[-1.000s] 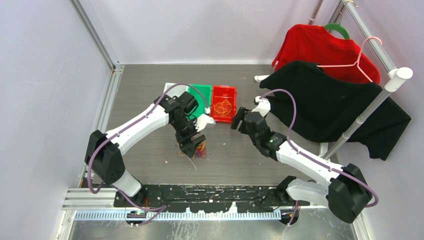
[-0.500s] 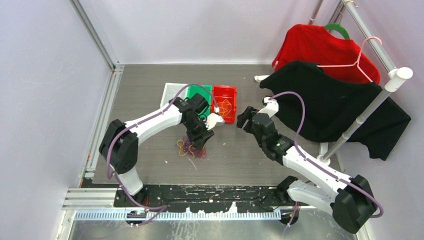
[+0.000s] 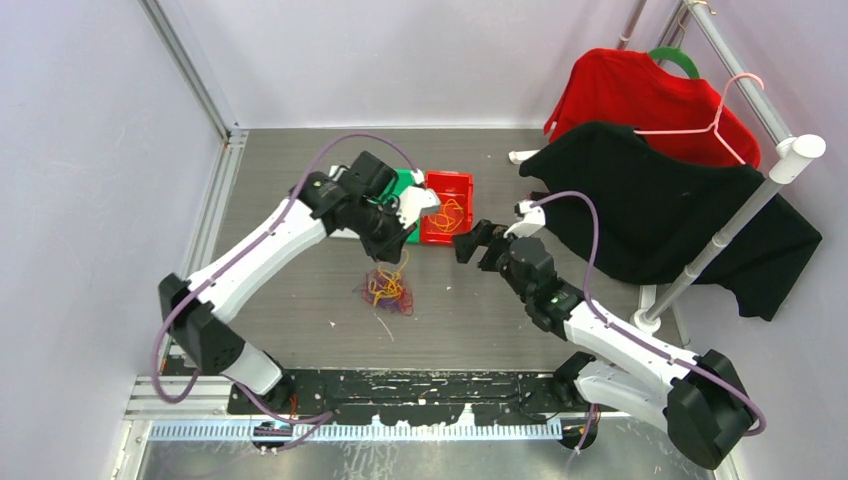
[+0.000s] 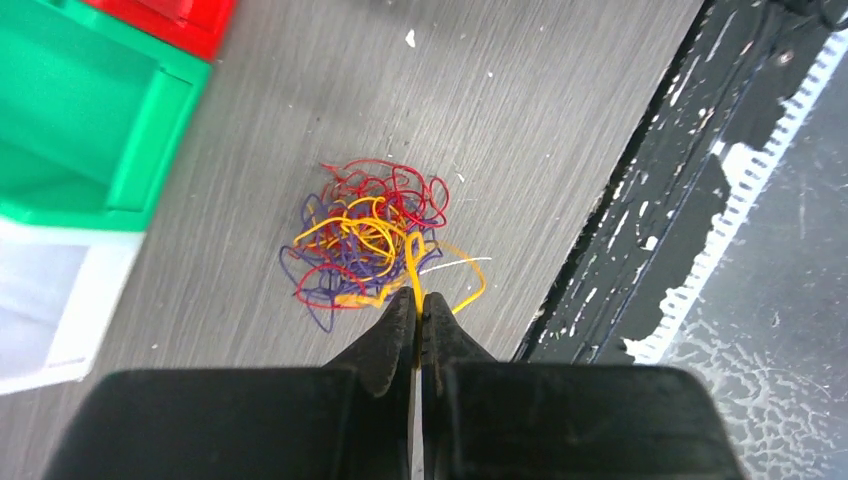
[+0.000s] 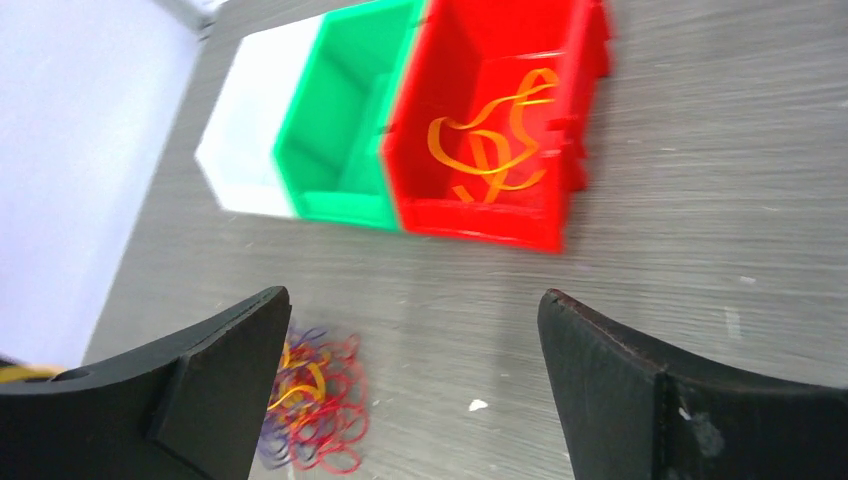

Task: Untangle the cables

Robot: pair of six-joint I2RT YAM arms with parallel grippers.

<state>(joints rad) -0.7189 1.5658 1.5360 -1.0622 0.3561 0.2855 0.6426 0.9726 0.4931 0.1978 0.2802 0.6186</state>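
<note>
Lifted toward the red bin (image 5: 470, 218) since a second ago, left gripper (image 4: 418, 300) pinches one orange-yellow strand (image 4: 410, 265) trailing from the cables (image 3: 388, 290) lying at its 7 o'clock, right gripper (image 5: 415, 300) spread at 5 o'clock; mid-extraction, next move likely needs a steady pull clear of the clump.
</note>
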